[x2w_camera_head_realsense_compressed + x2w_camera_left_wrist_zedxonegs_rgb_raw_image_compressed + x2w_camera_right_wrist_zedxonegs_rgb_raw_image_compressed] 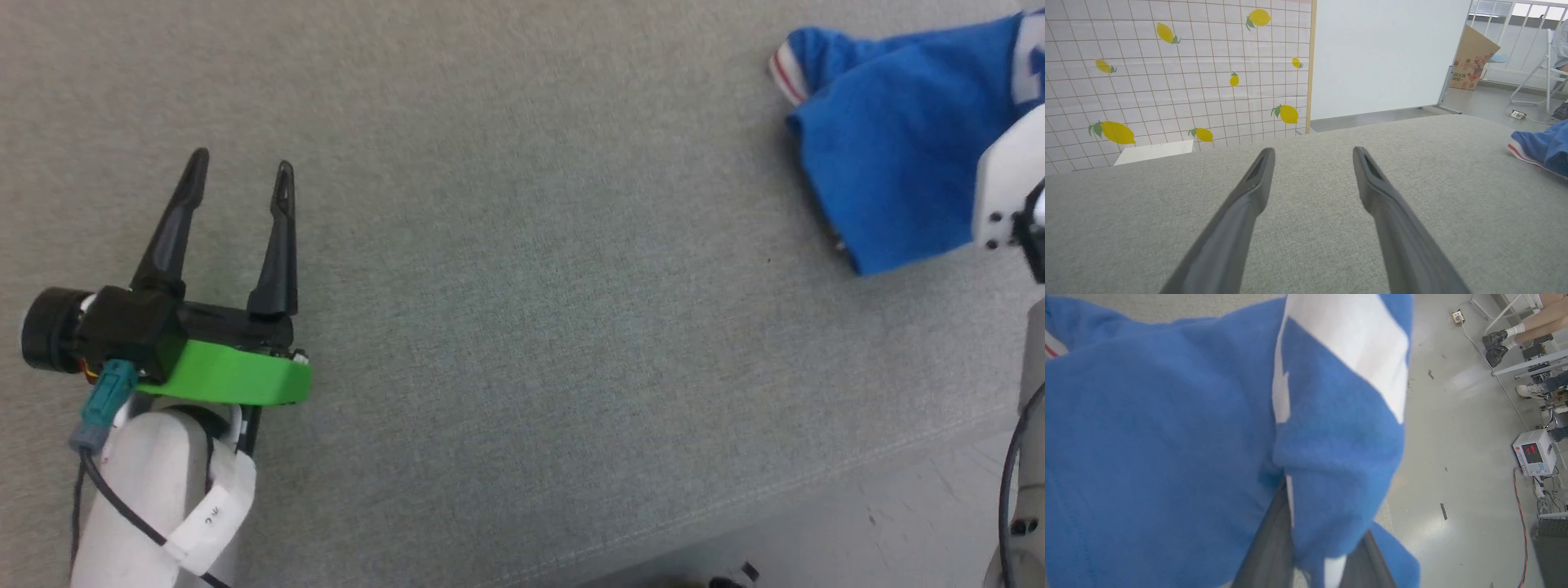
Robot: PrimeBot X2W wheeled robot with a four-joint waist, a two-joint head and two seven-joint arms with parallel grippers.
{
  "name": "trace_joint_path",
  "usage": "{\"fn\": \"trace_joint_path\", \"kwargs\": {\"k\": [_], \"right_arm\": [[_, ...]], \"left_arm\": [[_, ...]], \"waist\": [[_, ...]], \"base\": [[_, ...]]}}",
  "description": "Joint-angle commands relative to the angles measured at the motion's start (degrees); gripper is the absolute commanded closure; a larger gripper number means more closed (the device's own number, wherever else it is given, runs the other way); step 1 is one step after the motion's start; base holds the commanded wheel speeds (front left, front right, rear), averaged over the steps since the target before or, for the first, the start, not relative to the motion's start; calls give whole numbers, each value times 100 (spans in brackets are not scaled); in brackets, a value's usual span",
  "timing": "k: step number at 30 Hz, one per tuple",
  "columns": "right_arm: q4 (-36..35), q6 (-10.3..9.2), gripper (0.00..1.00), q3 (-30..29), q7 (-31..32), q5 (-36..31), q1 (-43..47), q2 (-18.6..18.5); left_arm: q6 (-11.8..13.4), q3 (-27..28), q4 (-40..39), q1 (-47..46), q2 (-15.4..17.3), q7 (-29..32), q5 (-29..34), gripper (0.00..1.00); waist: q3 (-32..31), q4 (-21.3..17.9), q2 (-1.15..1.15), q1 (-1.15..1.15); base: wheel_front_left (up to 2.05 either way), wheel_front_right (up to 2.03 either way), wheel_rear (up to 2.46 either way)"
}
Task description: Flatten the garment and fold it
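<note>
Found left gripper hovering low over the grey upholstered surface, jaws spread wide, nothing between them. Found right gripper pinched narrow on a bunched fold of the blue-and-white T-shirt, dark fingers half buried in cloth in the right wrist view. Located the T-shirt at the far right of the head view, crumpled, striped trim toward the surface's middle, well apart from the left gripper. Cannot tell how much of it rests on the surface and how much hangs from the pinch. Judged step: lifting or dragging to spread; flattening not yet done. Risks noted: slipping out of a shallow pinch on soft jersey; catching several layers at once, so no clean spread; pulling toward the nearby surface edge and spilling cloth onto the floor; reaching across with the left from far off, leaving one corner unpinned and letting the whole shirt slide.
</note>
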Motion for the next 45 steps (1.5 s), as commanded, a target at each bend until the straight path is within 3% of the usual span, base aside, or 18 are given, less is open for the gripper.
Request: {"fn": "trace_joint_path", "kwargs": {"k": [1, 10, 11, 12, 13, 21, 28, 37, 45], "right_arm": [[42, -9, 100, -140, -127, -156, -185, 27], [280, -9, 100, -1150, -725, -1010, -585, 195], [315, -9, 92, -1255, -772, -1091, -599, 218], [334, -9, 58, -1310, -851, -1158, -601, 230], [366, -9, 0, -1370, -951, -1238, -582, 227], [477, -9, 0, -1576, -1933, -1148, -361, 156], [433, -9, 0, -1293, -2897, -164, 194, 205], [-304, -9, 0, -353, -3868, 980, 1456, 498], [-1361, -9, 0, 466, -4154, 1702, 2876, 586]], "left_arm": [[-20, 22, -68, -110, 76, 34, 83, 0], [37, 17, -223, -132, 156, 84, 81, 0], [46, 14, -211, -123, 151, 78, 74, 0], [58, 14, -197, -114, 140, 69, 66, 0], [67, 8, -164, -94, 119, 53, 49, 0], [139, -24, 233, 170, -173, -68, -118, 0], [134, 66, 597, 555, -541, -91, -317, 0], [61, 65, 885, 988, -829, -93, -406, 0], [27, 41, 1043, 1203, -953, -94, -453, 0]], "waist": [[385, -114, 0, -1], [565, 154, 0, -1], [540, 176, 0, -1], [509, 193, 0, -1], [436, 221, 0, -1], [-380, 486, 0, -1], [-1245, 809, 0, -1], [-1991, 1220, 0, -1], [-2396, 1615, 0, -1]], "base": [[0, 0, 0], [0, 0, 0], [0, 0, 0], [0, 0, 0], [0, 0, 0], [0, 0, 0], [0, 0, 0], [0, 0, 0], [0, 0, 0]]}}
